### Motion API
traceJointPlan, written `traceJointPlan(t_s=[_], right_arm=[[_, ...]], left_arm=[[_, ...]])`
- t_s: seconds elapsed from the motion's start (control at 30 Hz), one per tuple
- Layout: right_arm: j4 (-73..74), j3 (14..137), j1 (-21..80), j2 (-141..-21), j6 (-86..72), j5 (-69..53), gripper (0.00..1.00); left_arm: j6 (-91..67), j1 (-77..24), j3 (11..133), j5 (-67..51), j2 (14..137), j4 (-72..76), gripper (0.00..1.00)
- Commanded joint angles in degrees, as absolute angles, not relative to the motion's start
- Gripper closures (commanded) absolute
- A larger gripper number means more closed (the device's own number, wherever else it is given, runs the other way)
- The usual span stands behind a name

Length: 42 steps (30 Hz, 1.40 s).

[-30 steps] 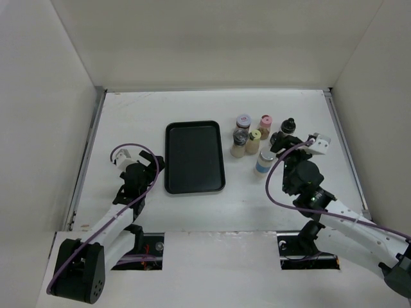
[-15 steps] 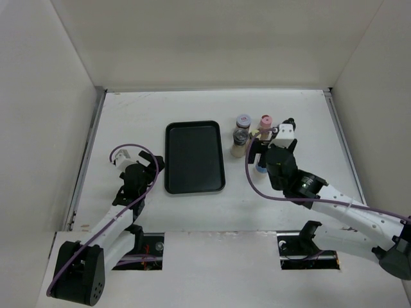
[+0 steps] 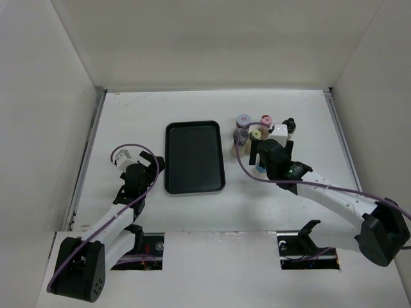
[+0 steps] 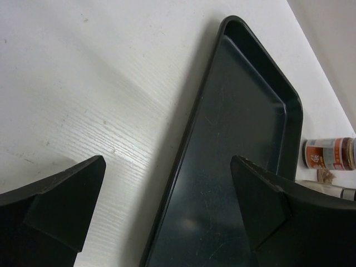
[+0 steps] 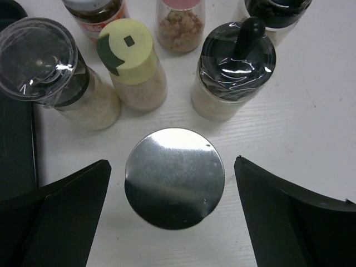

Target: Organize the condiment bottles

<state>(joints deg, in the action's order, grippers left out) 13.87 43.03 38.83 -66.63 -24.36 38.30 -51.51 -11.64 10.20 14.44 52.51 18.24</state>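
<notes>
Top view: right gripper [image 3: 259, 159] at near edge of condiment bottles [image 3: 255, 131]; black tray [image 3: 194, 160] to its left. Left gripper [image 3: 145, 169] just left of tray.

Left wrist: jaws apart, nothing between. Orange-labelled jar [image 4: 328, 154] far ahead, print unreadable.

Right wrist: jaws apart, straddling silver-lidded jar [image 5: 174, 178], no contact. Best: centre, close below lid, lift straight, since yellow-lidded jar [image 5: 130, 61] and black-lidded jar [image 5: 238, 61] stand just ahead. No legible writing.
</notes>
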Motion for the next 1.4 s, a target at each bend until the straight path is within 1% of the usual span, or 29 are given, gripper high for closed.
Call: traceJointPlan(t_s=[0.0, 0.07, 0.17, 0.2, 0.3, 0.37, 0.4, 0.47, 0.6, 0.73, 0.87, 0.97, 1.17, 1.37], right_arm=[[9.0, 44.7, 37.8, -67.8, -25.6, 36.4, 0.00], [8.1, 43.9, 37.1, -68.9, -26.1, 36.5, 0.01], [5.7, 42.8, 36.7, -69.6, -26.4, 36.4, 0.10], [4.6, 42.5, 36.7, -69.8, -26.0, 36.6, 0.16], [3.2, 42.5, 37.0, -69.6, -25.1, 37.5, 0.36], [2.8, 42.8, 37.5, -68.6, -24.5, 38.8, 0.46], [3.3, 43.5, 38.3, -68.3, -23.8, 38.8, 0.50], [5.0, 45.4, 40.7, -66.9, -22.2, 39.5, 0.54], [7.3, 49.8, 45.6, -64.0, -21.0, 39.4, 0.57], [0.0, 53.4, 50.8, -67.8, -19.6, 34.3, 0.56], [-6.6, 61.3, 52.7, -79.7, -18.0, 28.7, 0.56], [-9.8, 70.9, 52.4, -91.2, -15.6, 25.8, 0.56], [-9.6, 93.5, 50.2, -111.6, -13.0, 21.1, 0.56], [-7.2, 110.0, 49.4, -124.9, -11.8, 20.5, 0.56]], left_arm=[[-51.9, -11.2, 9.8, 14.1, 51.5, 21.4, 0.00], [-51.9, -11.2, 9.7, 14.5, 51.3, 21.4, 0.00], [-51.9, -11.2, 9.8, 13.9, 52.4, 21.4, 0.00], [-52.0, -11.2, 9.8, 13.6, 52.4, 21.4, 0.00], [-52.1, -11.2, 9.8, 14.3, 52.4, 22.0, 0.00], [-52.1, -11.2, 9.8, 13.8, 53.1, 22.4, 0.00], [-52.1, -11.2, 9.8, 13.5, 53.0, 22.1, 0.00], [-52.1, -11.2, 9.6, 13.7, 52.0, 22.2, 0.00], [-52.4, -10.6, 9.1, 14.7, 50.8, 21.7, 0.00], [-54.4, -8.0, 7.8, 14.8, 47.5, 20.4, 0.00], [-55.0, -6.8, 7.1, 13.5, 46.8, 20.0, 0.00], [-55.2, -6.5, 7.1, 13.2, 46.3, 19.4, 0.00], [-54.9, -6.6, 7.2, 12.3, 47.8, 19.8, 0.00], [-54.8, -6.5, 7.4, 12.0, 49.0, 20.0, 0.00]])
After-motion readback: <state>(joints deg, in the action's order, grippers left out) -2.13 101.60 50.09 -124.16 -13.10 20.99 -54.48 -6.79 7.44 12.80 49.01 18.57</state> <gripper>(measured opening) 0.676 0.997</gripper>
